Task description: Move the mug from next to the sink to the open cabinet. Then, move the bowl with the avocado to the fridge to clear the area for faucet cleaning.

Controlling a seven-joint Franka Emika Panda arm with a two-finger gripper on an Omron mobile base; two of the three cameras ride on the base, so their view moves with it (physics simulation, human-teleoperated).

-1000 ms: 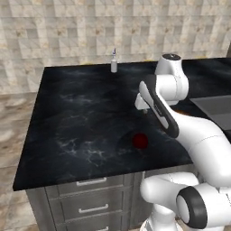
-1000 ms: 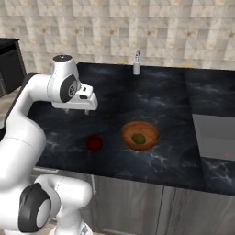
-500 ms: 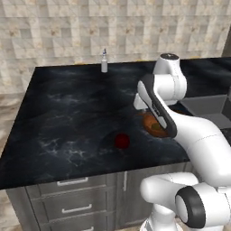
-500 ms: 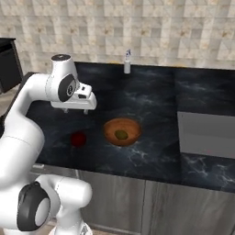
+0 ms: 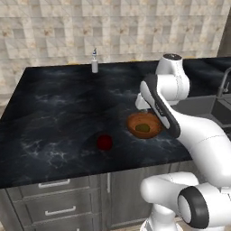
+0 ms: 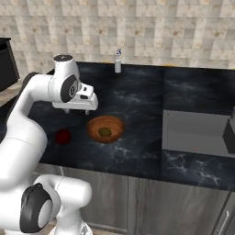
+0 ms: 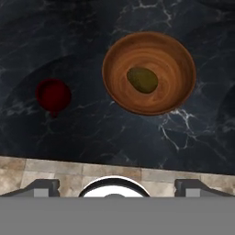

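The dark red mug (image 5: 104, 142) (image 6: 63, 136) (image 7: 53, 95) stands on the black counter near its front edge. To its right sits the wooden bowl (image 5: 131, 124) (image 6: 94, 128) (image 7: 170, 69) with the avocado (image 5: 143, 128) (image 6: 105, 132) (image 7: 142, 79) inside. My gripper (image 6: 78, 111) hangs open above the counter between mug and bowl, holding nothing; its fingertips (image 7: 42, 185) show wide apart in the hand view. The sink (image 5: 198, 106) (image 6: 197, 131) lies further right, with the faucet (image 5: 224, 80) at its far side.
A slim white-and-grey bottle (image 5: 94, 61) (image 6: 118, 61) stands by the tiled back wall. A black oven (image 6: 7, 64) is at the far left. Drawers (image 5: 54, 200) sit under the counter.
The whole scene has slid left in both base views, so the base has driven right, toward the sink. The arm keeps its pose and the gripper stays open.
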